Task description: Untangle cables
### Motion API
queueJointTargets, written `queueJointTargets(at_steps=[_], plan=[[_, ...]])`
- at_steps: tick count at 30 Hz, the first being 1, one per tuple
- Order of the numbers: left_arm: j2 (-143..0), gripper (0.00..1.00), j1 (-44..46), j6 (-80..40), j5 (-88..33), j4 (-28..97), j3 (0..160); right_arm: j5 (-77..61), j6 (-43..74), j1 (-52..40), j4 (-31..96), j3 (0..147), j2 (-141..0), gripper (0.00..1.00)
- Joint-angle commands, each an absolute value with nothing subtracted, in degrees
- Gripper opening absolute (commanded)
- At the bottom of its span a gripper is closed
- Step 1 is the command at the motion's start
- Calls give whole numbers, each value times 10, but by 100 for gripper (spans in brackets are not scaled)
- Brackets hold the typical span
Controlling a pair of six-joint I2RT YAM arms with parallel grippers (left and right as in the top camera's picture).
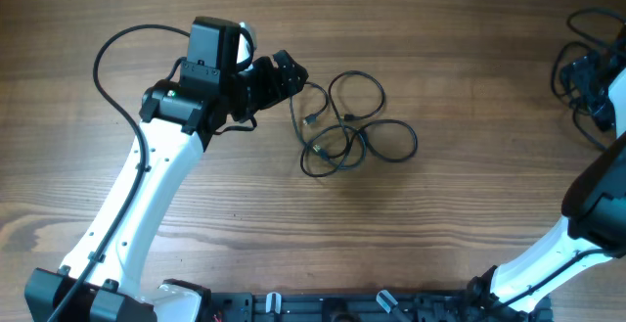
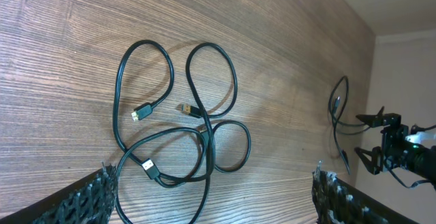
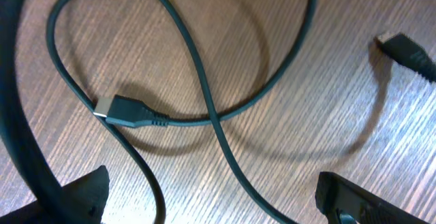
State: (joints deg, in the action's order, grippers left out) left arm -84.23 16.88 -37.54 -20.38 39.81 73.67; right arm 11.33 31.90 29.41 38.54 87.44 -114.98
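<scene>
On the wood table (image 1: pixel 469 214), both arms are out over cable.

Arms: the left arm (image 1: pixel 147 195) is based at the near-left corner. Its white link slants up and right to mid-table, and the wrist is bent so the tool points right. The right arm (image 1: pixel 548 263) is based near-right. Its white link rises to the right edge, partly out of the overhead frame, with the tool over the far-right corner.

End effectors: the left gripper (image 1: pixel 291 72) has its jaws spread wide with nothing between them. A strand passes just beside one finger (image 2: pixel 88 200); I cannot tell if they touch. The right gripper (image 3: pixel 212 183) has its fingers wide apart at the bottom of its wrist view. Cable lies flat on the wood between and beyond them, and nothing is gripped.

Task items: the cables (image 1: pixel 354 131) form one tangle at table centre, just right of the left gripper, several overlapping loops lying flat. In the left wrist view, two upper loops sit side by side and the lower loops cross. A second cable (image 1: pixel 572 53) lies at the far-right corner under the right gripper, one strand crossing another.

Plugs: three show in the tangle, one (image 2: pixel 142 113) inside the left loop, one (image 2: pixel 187 108) inside the right loop, and one (image 2: pixel 148 164) lower. The right wrist view shows a plug (image 3: pixel 126 112) at left and another (image 3: pixel 405 47) at upper right, well apart.
</scene>
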Motion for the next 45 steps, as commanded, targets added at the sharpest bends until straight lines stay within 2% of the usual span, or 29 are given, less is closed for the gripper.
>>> queueJointTargets(at_steps=[1,7,14,18,20,21,24,28,37,40,45], plan=[[-842,93,171,-364,-196,395,738,98,345,291,384,893,-1096,100],[-842,93,171,-364,-194,395,738,9,315,291,369,900,-1006,100],[-842,93,171,-363,-194,395,738,-236,260,279,374,900,-931,100],[-842,94,170,-314,-191,407,738,-339,240,222,397,900,-924,100],[-842,94,168,-300,-170,422,738,-340,229,187,419,898,-924,100],[-842,94,159,-300,-151,442,738,-328,179,131,447,895,-924,100],[-842,95,138,-296,-152,466,738,-275,126,63,487,895,-927,99],[-843,93,125,-224,-215,472,738,-192,103,-11,524,895,-932,100],[-919,83,172,-215,-281,377,738,-163,146,-4,533,895,-934,100],[-958,78,196,-244,-283,334,738,-152,146,-3,543,895,-934,100],[-1021,76,240,-249,-282,288,738,-140,146,-3,556,895,-934,100]])
